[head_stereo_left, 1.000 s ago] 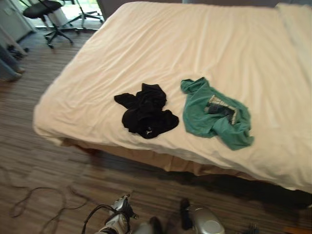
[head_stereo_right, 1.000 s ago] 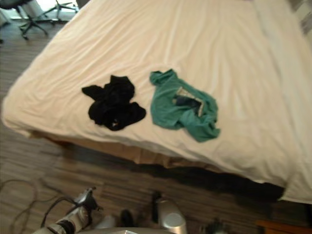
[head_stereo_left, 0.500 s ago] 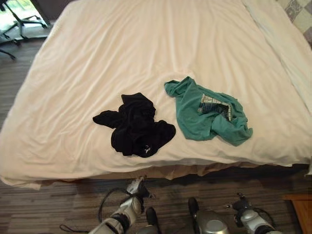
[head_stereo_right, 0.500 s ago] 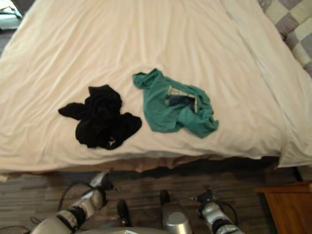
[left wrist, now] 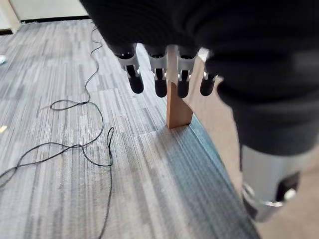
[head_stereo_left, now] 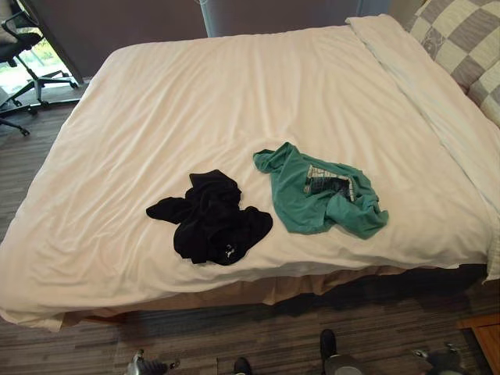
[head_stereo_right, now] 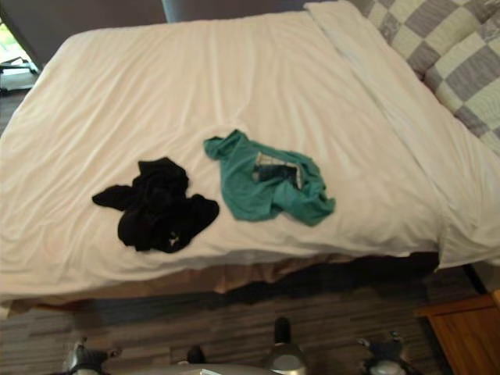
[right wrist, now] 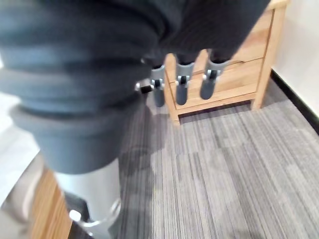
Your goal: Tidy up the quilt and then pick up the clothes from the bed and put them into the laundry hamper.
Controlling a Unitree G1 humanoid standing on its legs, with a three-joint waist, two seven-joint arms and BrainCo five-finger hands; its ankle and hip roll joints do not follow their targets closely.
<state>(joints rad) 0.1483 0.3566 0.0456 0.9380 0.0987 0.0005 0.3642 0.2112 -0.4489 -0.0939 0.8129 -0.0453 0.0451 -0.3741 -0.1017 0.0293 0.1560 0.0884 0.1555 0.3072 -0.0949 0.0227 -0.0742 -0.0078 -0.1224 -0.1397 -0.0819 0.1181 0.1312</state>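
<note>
Clothes lie in two heaps on the near half of the bed: a black garment [head_stereo_left: 209,216] crumpled toward the left, and a green garment [head_stereo_left: 320,191] just to its right, apart from it, with a patterned patch showing among its folds. Both are soft, light and limp, so they should gather easily and will likely sag and trail once lifted. The best hold looks to be a pinch on the raised bunched middle of each heap, where the folds stand up from the bedding; a flat edge would be harder to catch and might drag the cover with it.

Under them the cream quilt [head_stereo_left: 234,94] is spread over nearly the whole bed and looks fairly smooth, with only shallow wrinkles; its near edge hangs over the bedside. Checked pillows [head_stereo_right: 437,47] sit at the far right.

The left hand [left wrist: 157,74] hangs low over the striped floor [left wrist: 75,174] with fingers straight and relaxed, holding nothing. The right hand [right wrist: 182,82] hangs the same way, empty, in front of a wooden nightstand [right wrist: 234,69].
</note>
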